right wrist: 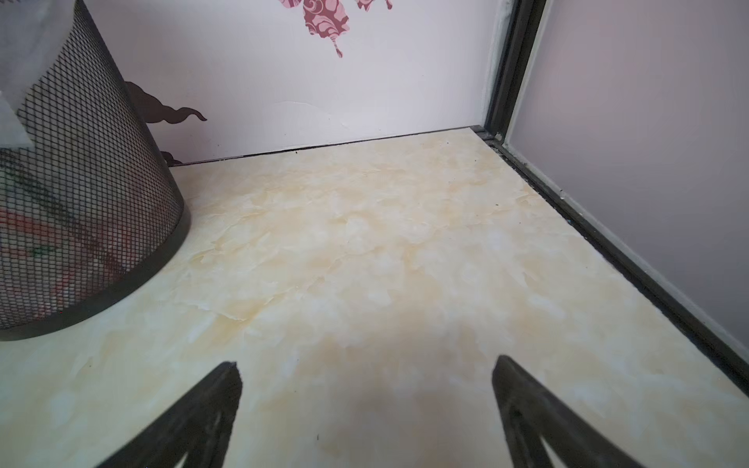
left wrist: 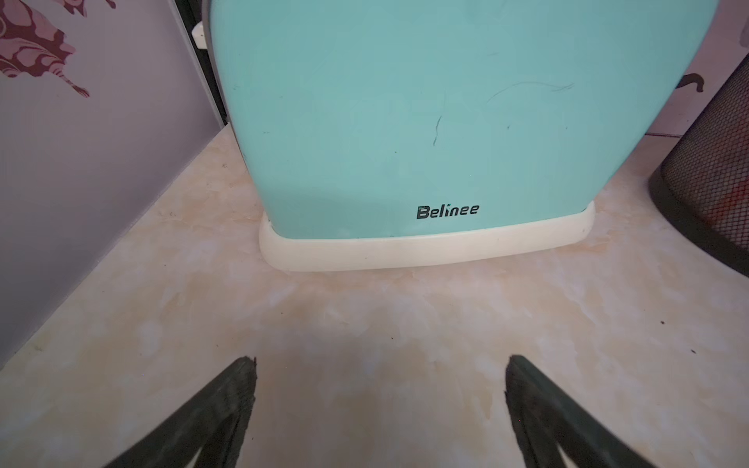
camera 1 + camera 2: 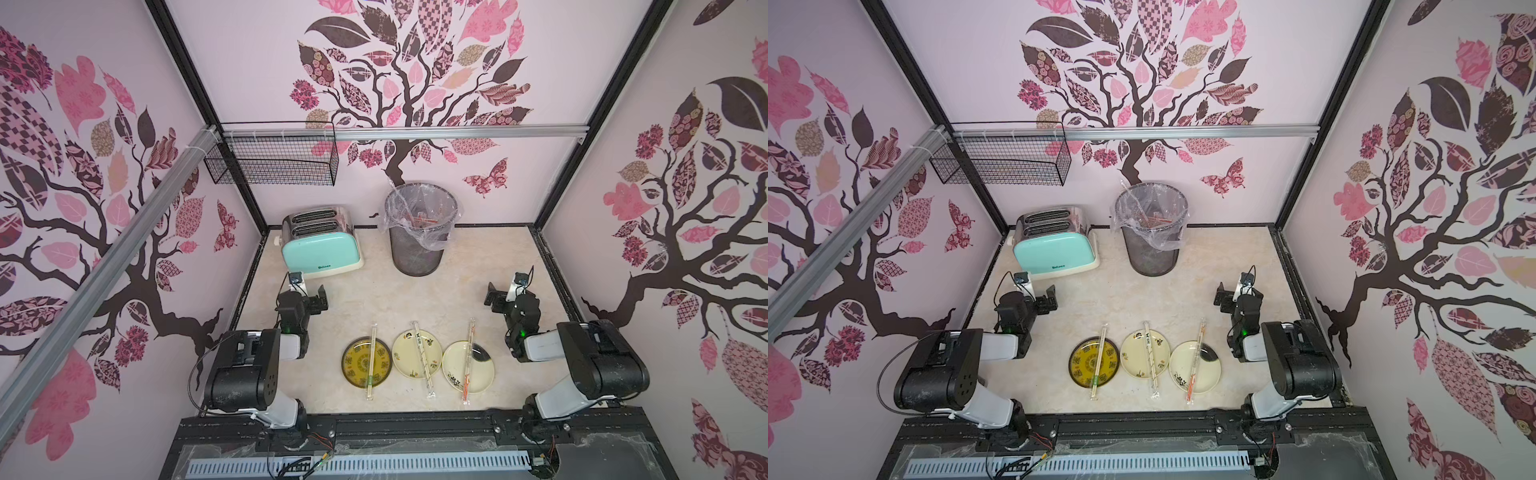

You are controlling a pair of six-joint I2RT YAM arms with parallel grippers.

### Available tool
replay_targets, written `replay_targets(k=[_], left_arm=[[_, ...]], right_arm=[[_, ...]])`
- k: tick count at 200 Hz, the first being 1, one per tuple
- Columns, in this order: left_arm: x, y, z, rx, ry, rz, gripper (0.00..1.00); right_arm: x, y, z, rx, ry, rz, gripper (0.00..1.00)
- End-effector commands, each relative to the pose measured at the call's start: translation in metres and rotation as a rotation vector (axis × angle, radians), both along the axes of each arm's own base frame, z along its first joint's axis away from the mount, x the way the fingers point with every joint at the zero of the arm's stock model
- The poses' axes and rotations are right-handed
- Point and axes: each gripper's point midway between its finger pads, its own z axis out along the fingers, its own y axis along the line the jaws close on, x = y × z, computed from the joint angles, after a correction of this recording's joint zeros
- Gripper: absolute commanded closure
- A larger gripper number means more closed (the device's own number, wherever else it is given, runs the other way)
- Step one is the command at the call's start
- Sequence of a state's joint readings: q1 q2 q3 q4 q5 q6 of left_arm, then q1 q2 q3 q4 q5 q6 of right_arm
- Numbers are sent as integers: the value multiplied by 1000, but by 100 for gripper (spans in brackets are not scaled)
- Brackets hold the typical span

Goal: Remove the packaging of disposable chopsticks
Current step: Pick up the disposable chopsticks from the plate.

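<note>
Three pairs of disposable chopsticks lie in their clear packaging, one across each plate, in both top views. The green-printed sleeve [image 3: 371,361] [image 3: 1099,361] crosses the yellow plate [image 3: 355,363]. A black-printed sleeve [image 3: 422,359] rests on the cream plate [image 3: 405,353], and a red-printed one [image 3: 468,360] on the white plate [image 3: 455,365]. My left gripper [image 3: 320,299] [image 2: 381,364] hovers open before the toaster, left of and beyond the plates. On the far right side my right gripper [image 3: 494,297] [image 1: 367,364] is open over bare tabletop. Neither holds anything.
A mint toaster [image 3: 318,245] [image 2: 405,121] stands at the back left. Beside it is a black mesh bin [image 3: 419,232] [image 1: 81,202] with a clear liner and some wrappers inside. A wire basket [image 3: 274,160] hangs on the back wall. Walls close in three sides.
</note>
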State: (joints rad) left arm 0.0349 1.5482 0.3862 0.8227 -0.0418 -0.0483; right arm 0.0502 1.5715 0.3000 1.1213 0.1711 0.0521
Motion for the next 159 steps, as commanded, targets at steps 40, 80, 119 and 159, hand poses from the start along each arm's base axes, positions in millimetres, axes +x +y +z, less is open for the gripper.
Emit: replay_targets(k=[40, 80, 119, 159], left_arm=[[4, 3, 5, 14, -18, 7, 2], [4, 3, 4, 15, -16, 5, 2], [5, 3, 5, 13, -17, 7, 2], [5, 3, 5, 12, -17, 8, 2]], right_arm=[[-1, 0, 6, 2, -22, -1, 1], [-1, 0, 5, 2, -20, -1, 1], [-1, 0, 7, 3, -24, -1, 1], [-2, 0, 6, 3, -23, 0, 1]])
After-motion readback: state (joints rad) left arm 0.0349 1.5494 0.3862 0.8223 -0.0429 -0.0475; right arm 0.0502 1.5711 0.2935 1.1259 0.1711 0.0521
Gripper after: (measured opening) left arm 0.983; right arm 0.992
